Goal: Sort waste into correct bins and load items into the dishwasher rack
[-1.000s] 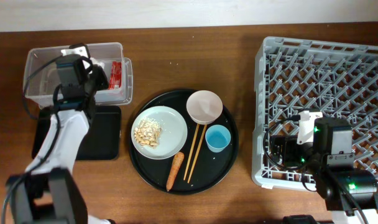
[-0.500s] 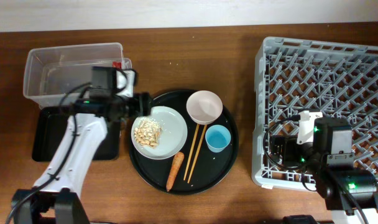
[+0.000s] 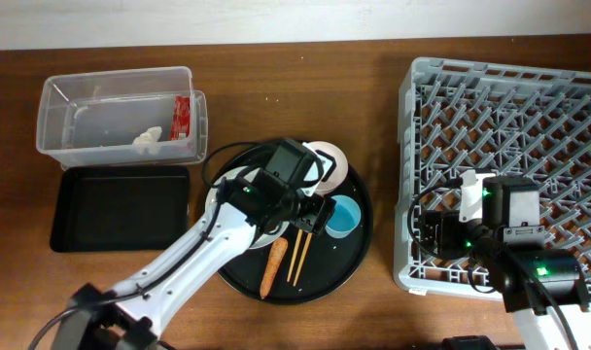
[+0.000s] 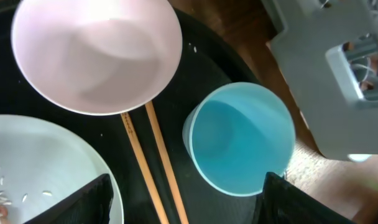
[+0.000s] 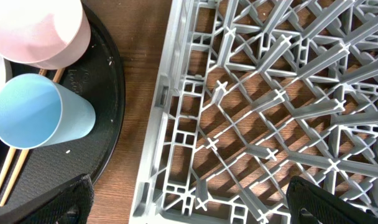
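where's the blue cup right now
In the overhead view the cup stands upright on the right side of the round tray, just below the bowl and right of the chopsticks.

The dishwasher rack point(image 5: 221, 87) fills the right side, a grey lattice of pegs. The brown wooden surface point(image 5: 139, 74) shows through it and as a strip along its left wall. Left of that strip lies the round black tray point(image 5: 108, 93). On it stands the light-blue cup point(image 5: 40, 118), mouth up, with the pink bowl point(image 5: 36, 28) just beyond it on the far side. Two wooden chopsticks point(image 5: 7, 171) run from the bowl's edge past the cup toward the near left. Of the right end effector point(image 5: 190, 193) only dark fingers point(image 5: 49, 202) show, at the near corners and spread wide apart.
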`<action>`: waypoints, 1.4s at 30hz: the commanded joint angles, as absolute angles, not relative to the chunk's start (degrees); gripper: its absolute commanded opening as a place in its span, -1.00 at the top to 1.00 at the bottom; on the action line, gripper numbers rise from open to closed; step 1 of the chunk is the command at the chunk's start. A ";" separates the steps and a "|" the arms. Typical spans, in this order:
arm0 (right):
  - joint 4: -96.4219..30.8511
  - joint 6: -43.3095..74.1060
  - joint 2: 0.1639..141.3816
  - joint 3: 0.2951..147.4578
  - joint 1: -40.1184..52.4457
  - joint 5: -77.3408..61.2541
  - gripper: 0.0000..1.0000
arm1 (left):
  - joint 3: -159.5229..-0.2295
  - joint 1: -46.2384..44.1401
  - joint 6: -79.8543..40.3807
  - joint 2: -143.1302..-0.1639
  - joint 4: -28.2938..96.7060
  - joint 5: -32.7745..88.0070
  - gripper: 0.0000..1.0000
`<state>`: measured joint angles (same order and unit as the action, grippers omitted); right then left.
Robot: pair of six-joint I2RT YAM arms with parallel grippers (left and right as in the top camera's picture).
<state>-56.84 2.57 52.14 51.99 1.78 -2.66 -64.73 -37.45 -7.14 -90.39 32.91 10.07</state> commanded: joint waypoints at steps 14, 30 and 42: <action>-57.06 2.39 52.12 52.82 1.43 -3.01 -0.97 | -64.79 -40.45 -7.05 -101.51 29.12 10.04 0.99; -32.40 -14.98 63.70 52.82 1.48 -72.95 -0.96 | -69.32 -15.44 -9.85 -92.55 21.47 80.18 1.00; -22.83 -14.57 64.77 52.82 1.48 -75.92 -0.85 | -69.32 -23.75 -21.47 -92.55 8.43 78.22 0.99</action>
